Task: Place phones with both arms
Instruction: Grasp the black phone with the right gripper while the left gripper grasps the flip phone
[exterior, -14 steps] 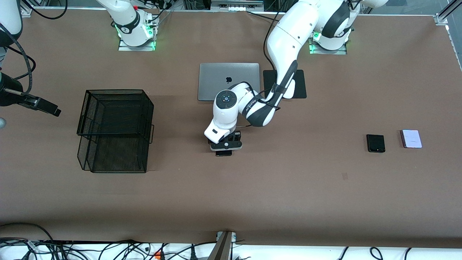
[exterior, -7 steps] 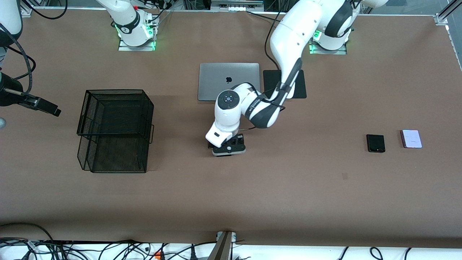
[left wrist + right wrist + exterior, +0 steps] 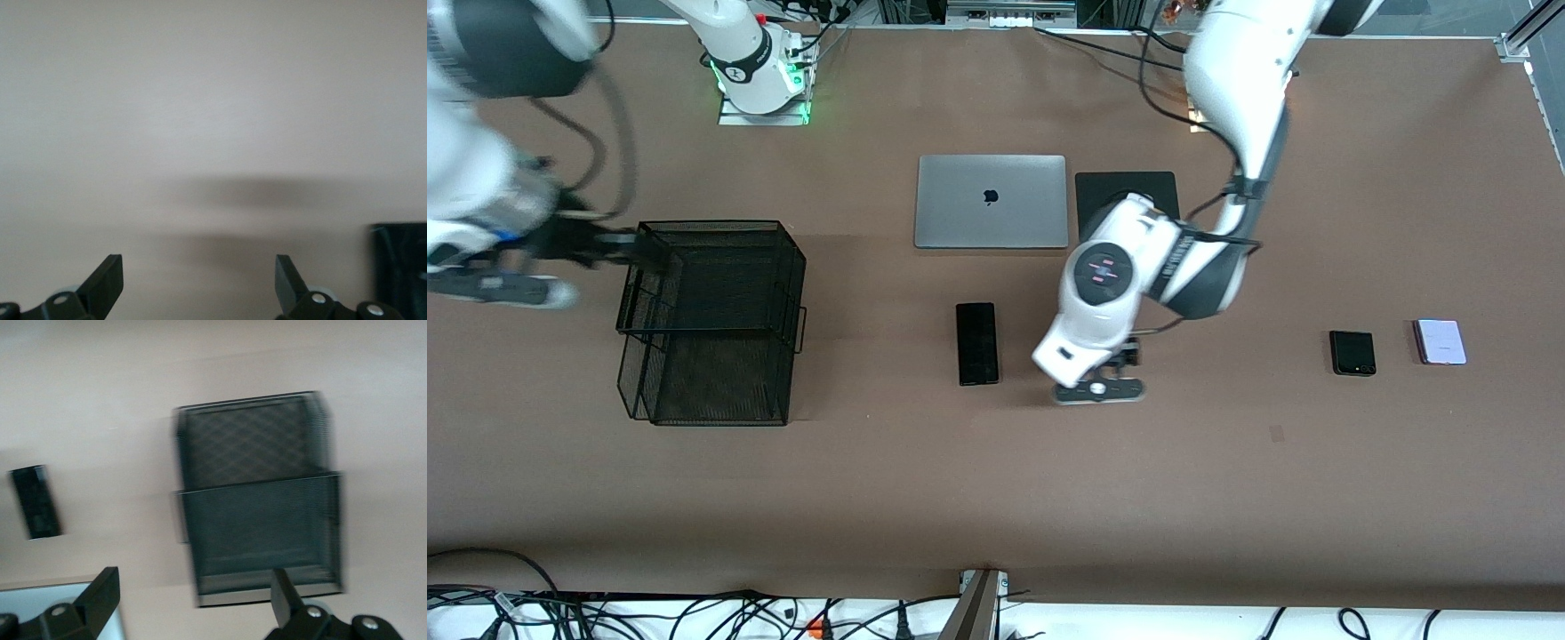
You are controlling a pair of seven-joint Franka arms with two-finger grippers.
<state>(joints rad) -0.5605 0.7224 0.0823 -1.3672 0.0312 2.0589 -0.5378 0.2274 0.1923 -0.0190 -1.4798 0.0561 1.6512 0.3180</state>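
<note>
The long black phone lies flat on the table, nearer the front camera than the laptop, and it also shows in the right wrist view. My left gripper hangs open and empty over bare table beside it, toward the left arm's end. The small squarish black phone and the pale lavender phone lie side by side near the left arm's end. My right gripper is open and empty, up by the mesh tray's upper edge.
A black two-tier mesh tray stands toward the right arm's end. A closed grey laptop and a black pad lie near the bases. A dark edge shows in the left wrist view.
The left gripper opened, left the long black phone on the table and moved off toward the left arm's end. The right arm swung in toward the mesh tray.
</note>
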